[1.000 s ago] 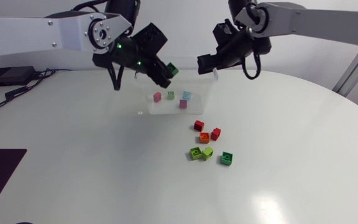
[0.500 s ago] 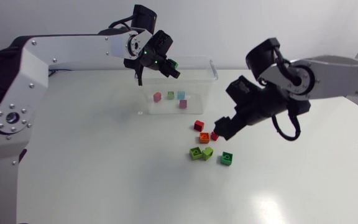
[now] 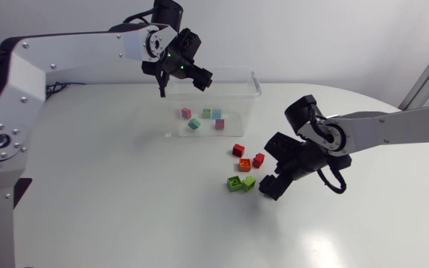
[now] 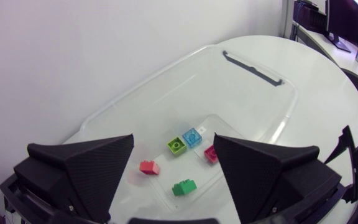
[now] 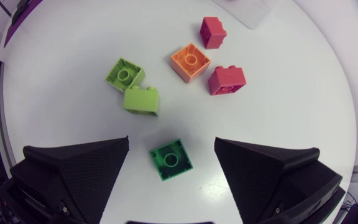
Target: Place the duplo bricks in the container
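**STATUS: L GRIPPER OVER CONTAINER, R GRIPPER ASTRIDE DARK GREEN BRICK**

1. Container. The clear plastic rectangular container (image 3: 255, 88) sits upper ctr of the head view, on the white round table (image 3: 110, 216), w/ its far rim close to the table's back edge. Five small bricks lie on its floor, around the middle:
- pink brick (image 3: 186, 113)
- teal-green brick (image 3: 194, 124)
- lime brick (image 3: 207, 113)
- light blue brick (image 3: 217, 114)
- magenta brick (image 3: 220, 124)

None touches a wall.

2. L arm. It enters from the left edge of the frame. The left gripper (image 3: 192, 73) hangs above the container's rear-left rim. In the left wrist view its fingers are spread wide, w/ the bricks on the floor visible below the gap.

3. Loose bricks. These form a cluster just right of frame ctr, apart from the container's front wall:
- red square brick (image 3: 238, 150)
- second red brick (image 3: 258, 160)
- orange brick (image 3: 245, 165)
- two lime-green bricks (image 3: 234, 183), touching

4. R arm. It enters from the right edge. The right gripper (image 3: 270, 186) sits low at the cluster's lower-right margin. In the right wrist view its fingers are apart, and the dark green square brick (image 5: 171, 159) lies btwn them, hollow underside up, w/ a gap on each side. The nearest lime-green brick is close ahead of one finger. A wide stretch of table separates the cluster from the table's right edge.
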Robot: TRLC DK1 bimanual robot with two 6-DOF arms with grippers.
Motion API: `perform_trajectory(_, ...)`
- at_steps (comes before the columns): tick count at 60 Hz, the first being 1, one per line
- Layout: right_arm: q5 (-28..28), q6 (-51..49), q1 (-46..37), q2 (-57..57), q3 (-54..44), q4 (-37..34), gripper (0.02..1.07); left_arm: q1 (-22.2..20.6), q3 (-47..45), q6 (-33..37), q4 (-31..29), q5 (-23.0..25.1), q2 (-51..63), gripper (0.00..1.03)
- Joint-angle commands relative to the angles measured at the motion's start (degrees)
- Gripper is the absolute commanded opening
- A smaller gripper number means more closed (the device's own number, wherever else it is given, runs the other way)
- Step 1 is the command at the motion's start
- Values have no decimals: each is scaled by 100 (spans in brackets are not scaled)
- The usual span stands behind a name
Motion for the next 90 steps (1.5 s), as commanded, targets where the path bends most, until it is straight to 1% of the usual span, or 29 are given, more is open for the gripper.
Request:
perform_trajectory(1, -20, -228, -68, 179, -205, 115, 97, -235, -544, 0, -2, -24, -775, 99)
perform_trajectory(4, -20, -263, -68, 214, -258, 150, 97, -341, -869, 61, -2, -24, -1074, 99)
perform_trajectory(9, -20, -298, -68, 311, -310, 203, 91, -508, -1335, 158, -46, -24, -1434, 99)
perform_trajectory(13, -20, -342, -68, 372, -372, 264, 81, -639, -1669, 290, -187, -24, -1636, 98)
perform_trajectory(16, -20, -351, -68, 399, -398, 291, 72, -719, -1923, 395, -275, -24, -1759, 97)
perform_trajectory(19, -20, -351, -77, 416, -433, 343, 58, -824, -2222, 509, -292, -24, -1882, 97)
perform_trajectory(25, -11, -342, -68, 408, -477, 361, 32, -1000, -2688, 720, -398, -24, -2005, 97)
perform_trajectory(26, -11, -342, -68, 399, -486, 361, 31, -1009, -2750, 738, -398, -24, -2014, 96)
perform_trajectory(33, 42, -289, -59, 161, -556, 299, 30, -1176, -3084, 887, -565, -24, -2032, 96)
perform_trajectory(36, 77, -237, -59, -14, -556, 229, 30, -1272, -3224, 958, -582, -24, -2014, 94)
perform_trajectory(43, 77, -201, -112, -568, -381, -219, 29, -1510, -3470, 993, -626, -15, -1847, 93)
perform_trajectory(52, 51, -78, -200, -1139, 41, -773, 29, -1817, -3532, 1037, -749, -15, -1487, 93)
perform_trajectory(67, -187, 115, -218, -1535, 753, -1406, 29, -2037, -2969, 1028, -1329, -15, -837, 93)
perform_trajectory(70, -204, 133, -218, -1552, 841, -1450, 29, -2072, -2741, 1019, -1558, -15, -652, 93)
perform_trajectory(83, -292, 212, -235, -1570, 929, -1502, 29, -2213, -2082, 1001, -1989, -15, -72, 93)
perform_trajectory(90, -389, 212, -349, -1605, 1052, -1625, 29, -2239, -1633, 949, -2331, -15, 280, 93)
